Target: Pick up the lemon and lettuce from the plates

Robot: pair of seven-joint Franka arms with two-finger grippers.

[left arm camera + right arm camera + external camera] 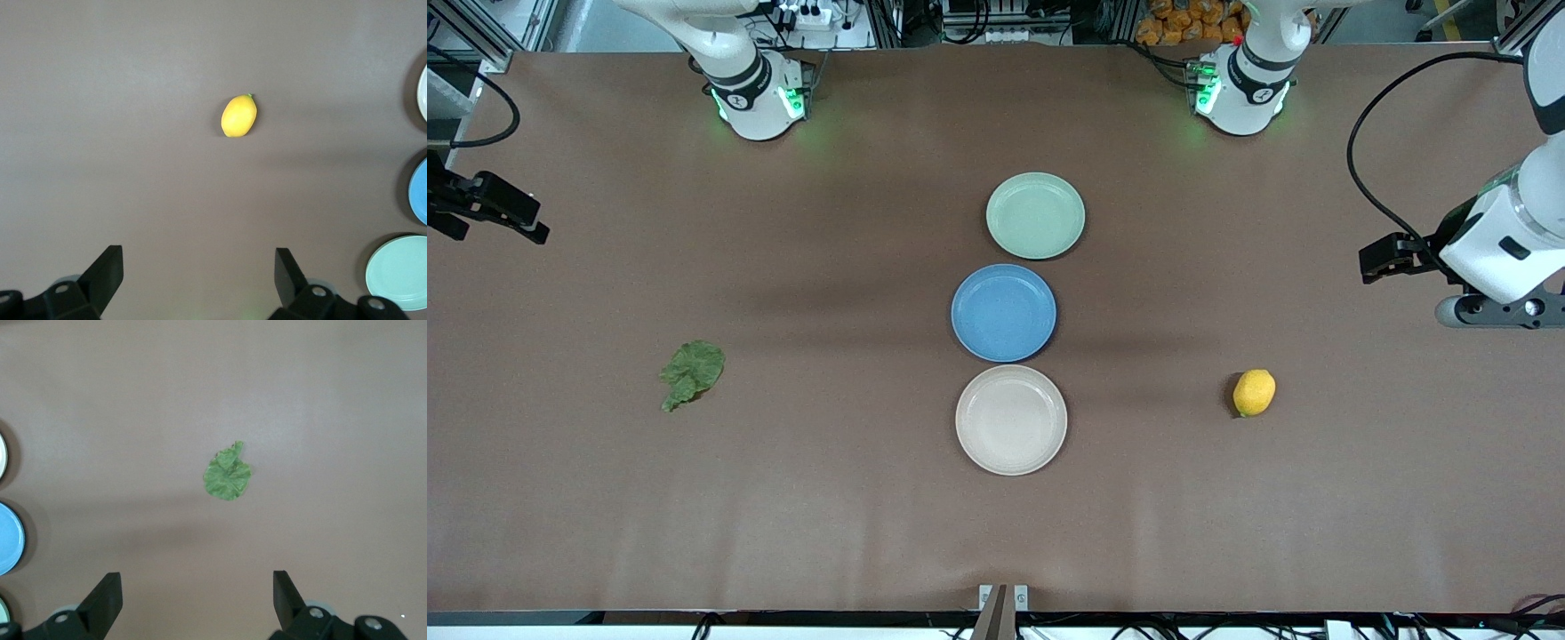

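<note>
My left pincer [193, 277] hangs wide open and empty over bare table at my left arm's end, the lemon [239, 115] well clear of its fingers. My right pincer [193, 597] is spread just as wide above the table at my right arm's end, the lettuce [227, 473] lying flat under its camera. I judge both arms sit pulled apart, neither reaching for anything.

The front view shows all three plates in a row: the mint plate [1035, 216], the blue plate [1003, 312] and the cream plate [1010, 420], all empty. So the lemon [1254, 392] and lettuce [691, 372] lie on the table [854, 516], not on plates.
</note>
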